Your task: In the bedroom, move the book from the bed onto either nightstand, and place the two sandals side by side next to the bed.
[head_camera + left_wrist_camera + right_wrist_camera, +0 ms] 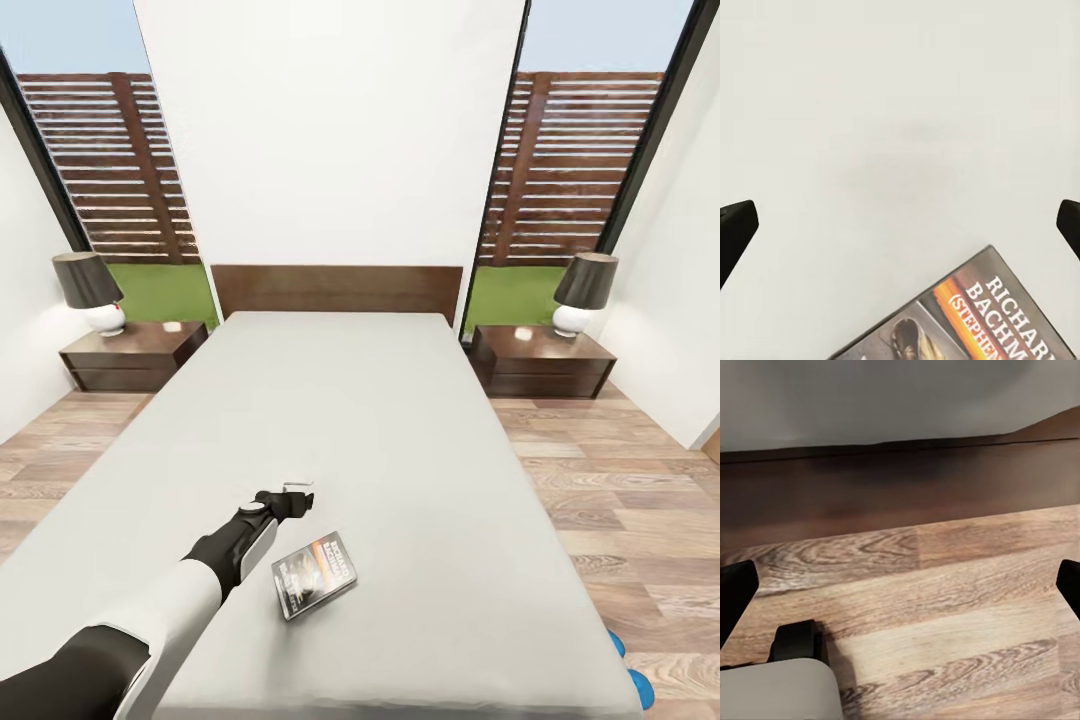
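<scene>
Pale grey bed [400, 440] fills the head view; the book [314, 575] lies flat just beside the left pincer [297, 492]. Left wrist: fingers [735, 229] spread, released, book [975, 319] near, untouched. Right wrist: fingers [736, 589] apart over plank floor [945, 607].

The left arm reaches forward and inward from the head view's lower left corner, black upper arm, white forearm, black wrist. Its left gripper [297, 493] hangs over the bed, fingers [735, 229] spread wide, nothing between them. The right gripper [900, 589] (fingertips only) is likewise spread, empty, above the floor.
</scene>
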`<state>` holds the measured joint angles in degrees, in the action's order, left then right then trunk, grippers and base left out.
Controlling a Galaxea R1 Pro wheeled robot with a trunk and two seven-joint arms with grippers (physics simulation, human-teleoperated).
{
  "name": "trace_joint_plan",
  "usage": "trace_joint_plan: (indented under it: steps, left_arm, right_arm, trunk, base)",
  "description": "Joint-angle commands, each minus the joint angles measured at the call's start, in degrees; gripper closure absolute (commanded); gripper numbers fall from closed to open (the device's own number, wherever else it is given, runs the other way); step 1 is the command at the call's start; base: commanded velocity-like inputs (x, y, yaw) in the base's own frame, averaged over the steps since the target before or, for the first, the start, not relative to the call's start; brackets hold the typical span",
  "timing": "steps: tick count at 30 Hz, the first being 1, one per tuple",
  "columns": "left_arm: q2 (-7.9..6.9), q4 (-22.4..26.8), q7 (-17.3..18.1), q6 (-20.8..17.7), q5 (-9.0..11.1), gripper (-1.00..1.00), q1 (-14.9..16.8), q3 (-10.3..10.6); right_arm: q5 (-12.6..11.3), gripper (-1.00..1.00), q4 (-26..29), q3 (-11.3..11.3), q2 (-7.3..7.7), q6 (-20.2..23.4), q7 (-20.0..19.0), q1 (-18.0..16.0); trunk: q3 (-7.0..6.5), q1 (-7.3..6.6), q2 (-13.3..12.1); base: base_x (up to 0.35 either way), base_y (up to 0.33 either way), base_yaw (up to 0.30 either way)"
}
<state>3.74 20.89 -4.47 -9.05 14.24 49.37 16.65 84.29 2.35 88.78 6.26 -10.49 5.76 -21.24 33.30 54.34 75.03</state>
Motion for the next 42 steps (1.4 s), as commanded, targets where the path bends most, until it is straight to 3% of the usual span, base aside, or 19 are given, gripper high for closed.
trace_joint_plan:
  steps: [1, 12, 23, 42]
  left_arm:
    - [-0.04, 0.1, -0.5, -0.3, 0.6, -1.0, 0.0, 0.5]
    - [-0.01, 0.1, -0.5, -0.3, 0.5, -1.0, 0.0, 0.8]
    - [0.18, 0.1, -0.5, -0.3, 0.5, -1.0, 0.0, 2.5]
    - [0.44, 0.1, -0.6, -0.4, 0.5, -1.0, 0.1, 2.7]
  right_arm:
    - [0.6, -1.0, -0.1, 0.4, 0.03, -0.1, 0.2, 0.0]
    - [0.5, -1.0, -0.1, 0.5, 0.23, 0.2, 0.3, 0.0]
    - [0.5, -1.0, 0.0, 0.5, 0.44, 0.5, 0.2, 0.9]
    - [0.7, -1.0, 0.0, 0.4, 0.22, 0.5, 0.2, 2.0]
  trunk:
    - [0.12, 0.0, 0.0]
    - [1.01, 0.0, 0.0]
    - [2.02, 0.0, 0.0]
    - [3.15, 0.0, 0.0]
  base:
    - [0.0, 0.0, 0.03]
    - [0.0, 0.0, 0.012]
    - [0.0, 0.0, 0.001]
    - [0.0, -0.001, 0.0]
